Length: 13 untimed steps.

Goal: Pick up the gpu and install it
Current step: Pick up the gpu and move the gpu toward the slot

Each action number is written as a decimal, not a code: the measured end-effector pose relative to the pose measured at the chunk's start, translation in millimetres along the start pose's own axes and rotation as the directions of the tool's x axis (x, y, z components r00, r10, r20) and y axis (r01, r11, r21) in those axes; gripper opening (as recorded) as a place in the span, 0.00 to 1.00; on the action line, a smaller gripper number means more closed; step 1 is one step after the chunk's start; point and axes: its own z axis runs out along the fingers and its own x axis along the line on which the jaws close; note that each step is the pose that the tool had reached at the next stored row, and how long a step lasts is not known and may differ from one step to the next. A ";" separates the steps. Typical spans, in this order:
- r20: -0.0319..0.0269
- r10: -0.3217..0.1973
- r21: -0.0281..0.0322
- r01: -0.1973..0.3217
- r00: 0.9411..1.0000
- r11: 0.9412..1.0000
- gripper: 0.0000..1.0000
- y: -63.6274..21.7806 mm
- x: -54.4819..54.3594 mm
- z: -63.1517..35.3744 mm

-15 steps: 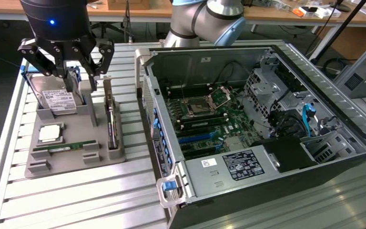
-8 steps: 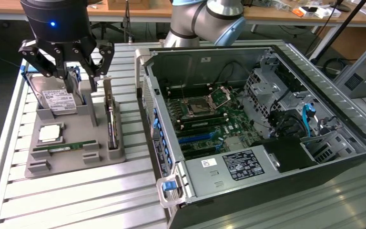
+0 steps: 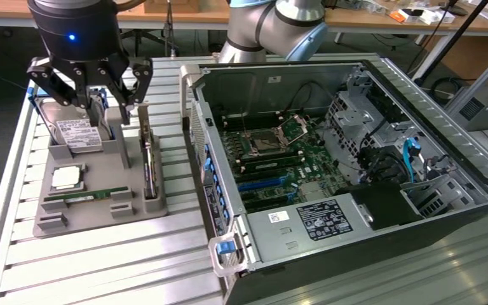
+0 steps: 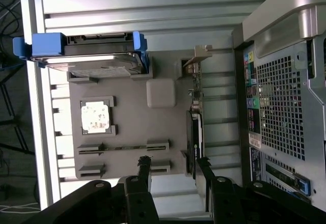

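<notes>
"GPU [image 3: 148,165], first item: where does it stand?" the inspector asks.

"On its long edge in a slot of the grey holder tray [image 3: 91,217], which sits on the worktop [image 3: 100,267]. It is below the end effector [image 3: 97,101], off to the side nearer the open computer case [image 3: 278,79]. In the wrist view one fingertip [image 4: 205,173] hangs roughly over the card's end. No contact noted."

"End effector condition?"

"Fingers partly open, nothing between them. It hovers above the tray. The hard drive [image 3: 79,135], processor chip [image 3: 66,178] and memory stick [image 3: 87,196] share that tray, on the side of the card away from the case."

"Handling assessment?"

"By judgement: light, stiff and fragile. It is a thin dark board with a silver bracket [image 4: 195,60] at one end. The faces likely carry components, so hard squeezing or twisting would be a risk. The smooth flat sides may slip under a shallow pinch."

"Recommended hold?"

"Across its thin dimension, on the exposed upper edge near mid-length, so that it hangs level and not nose-down. Keep off the bracket end. Keep off the lower connector edge too, which is hidden in the slot. Part of the card looks thicker and black in the wrist view. Whether that is a cooler I cannot tell, so I would not count on it as a gripping surface."
</notes>
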 end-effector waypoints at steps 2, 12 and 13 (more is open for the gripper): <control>0.000 0.000 0.000 0.000 1.000 1.000 0.48 0.0 0.0 0.8; 0.000 0.000 0.000 0.000 1.000 1.000 0.48 -0.3 0.2 6.1; 0.000 0.000 0.000 0.000 1.000 1.000 0.48 -0.3 0.2 6.6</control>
